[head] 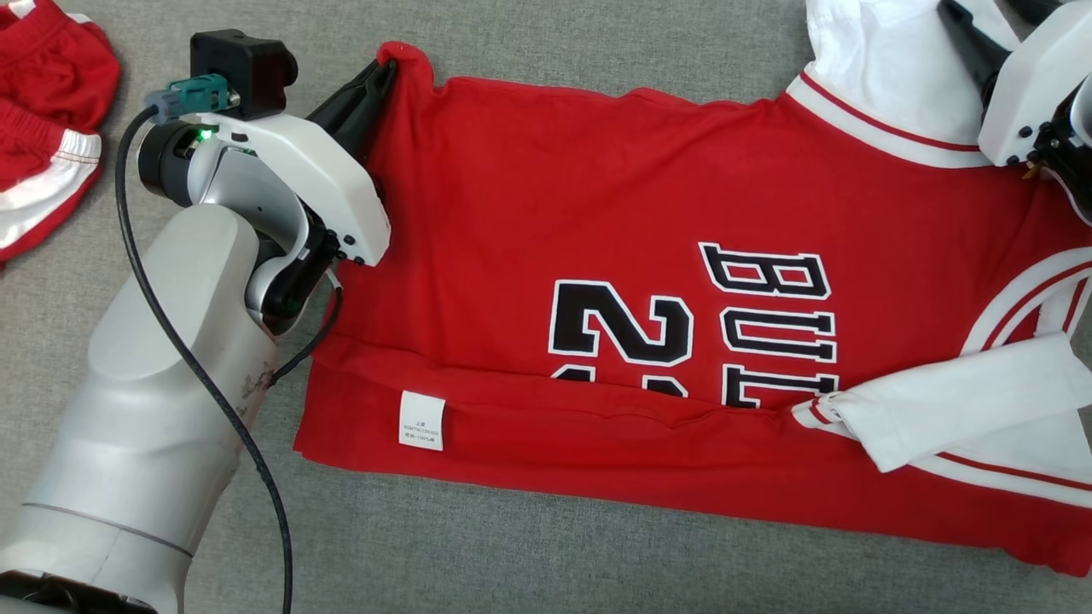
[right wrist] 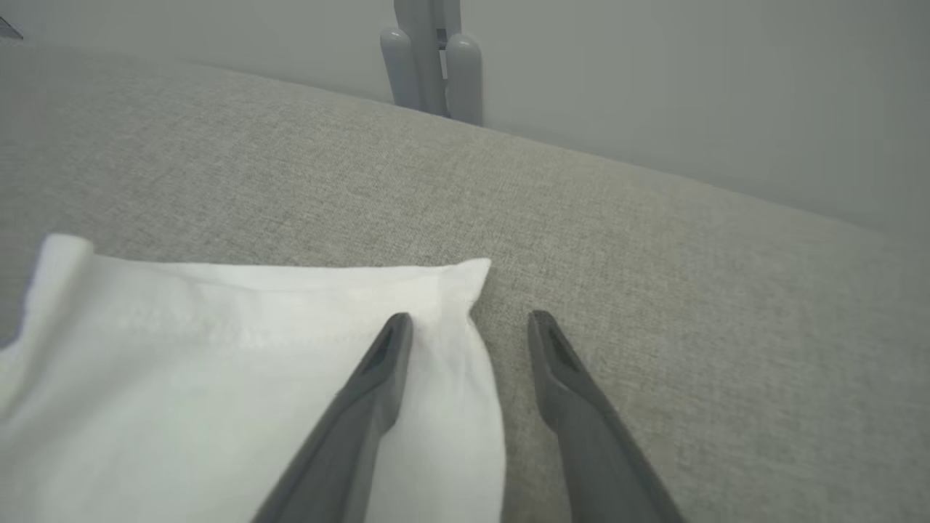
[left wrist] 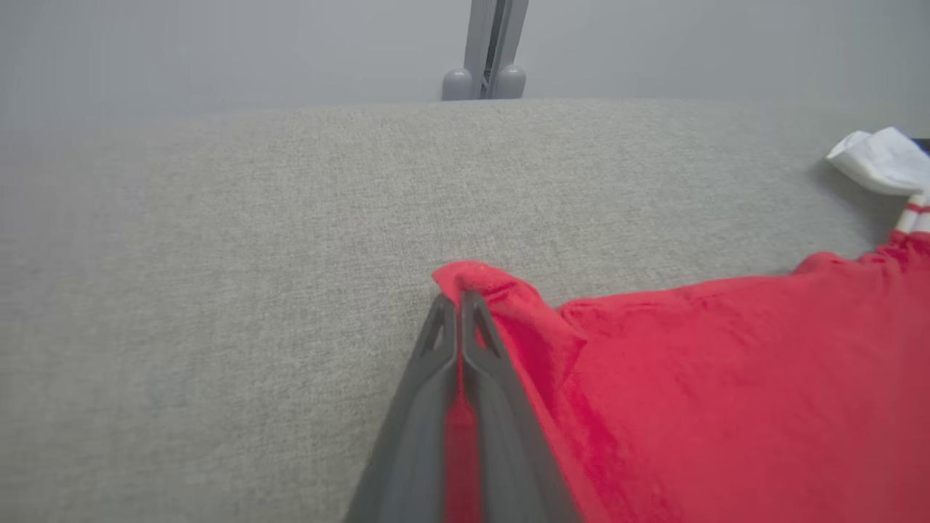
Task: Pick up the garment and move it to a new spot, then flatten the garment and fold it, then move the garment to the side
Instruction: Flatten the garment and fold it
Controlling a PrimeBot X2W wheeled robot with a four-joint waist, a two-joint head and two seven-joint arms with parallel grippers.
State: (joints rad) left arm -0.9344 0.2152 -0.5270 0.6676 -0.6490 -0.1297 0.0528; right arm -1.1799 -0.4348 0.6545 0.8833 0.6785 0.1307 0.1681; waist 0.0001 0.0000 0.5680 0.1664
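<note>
Jersey (head: 554, 196), corner pinched in left gripper (left wrist: 454, 301), right gripper (right wrist: 471, 319) straddling sleeve (right wrist: 218, 349)

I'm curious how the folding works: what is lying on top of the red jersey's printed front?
A folded-over red strip with a white label and a white sleeve lie on the jersey. They hide the lower part of the black print.

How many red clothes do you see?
2. A big red jersey lies spread across the middle, and a smaller red garment sits bunched at the top left corner of the head view. More could be out of view.
</note>
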